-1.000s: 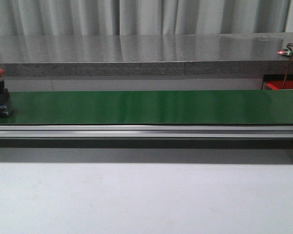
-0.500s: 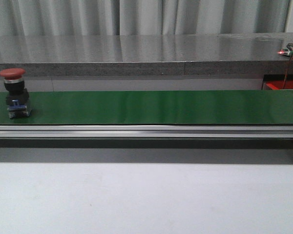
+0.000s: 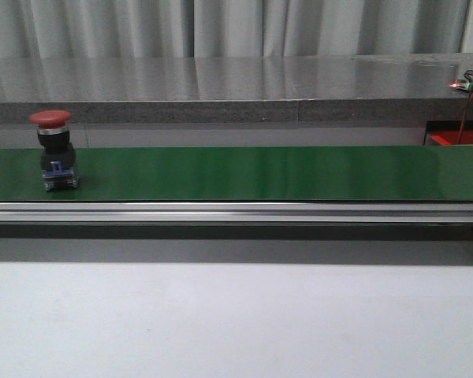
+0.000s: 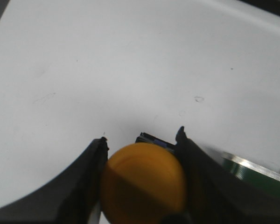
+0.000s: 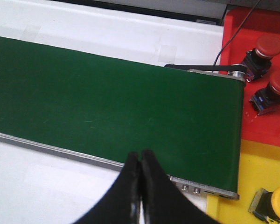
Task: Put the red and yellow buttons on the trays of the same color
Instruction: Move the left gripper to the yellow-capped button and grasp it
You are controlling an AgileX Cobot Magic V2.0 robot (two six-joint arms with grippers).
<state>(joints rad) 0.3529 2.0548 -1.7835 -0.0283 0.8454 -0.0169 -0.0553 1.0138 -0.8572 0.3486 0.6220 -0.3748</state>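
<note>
A red button with a black body stands upright on the green conveyor belt near its left end. My left gripper is shut on a yellow button above the white table. My right gripper is shut and empty, above the belt's near edge. The red tray holds two red buttons. The yellow tray holds one yellow button. Neither gripper shows in the front view.
A grey stone ledge runs behind the belt, with curtains above it. The belt's aluminium rail faces me. A small circuit board with a red light sits on the ledge at the right. White table lies in front.
The red button has travelled to the right along the belt, from the left edge of the view to well inside it.
</note>
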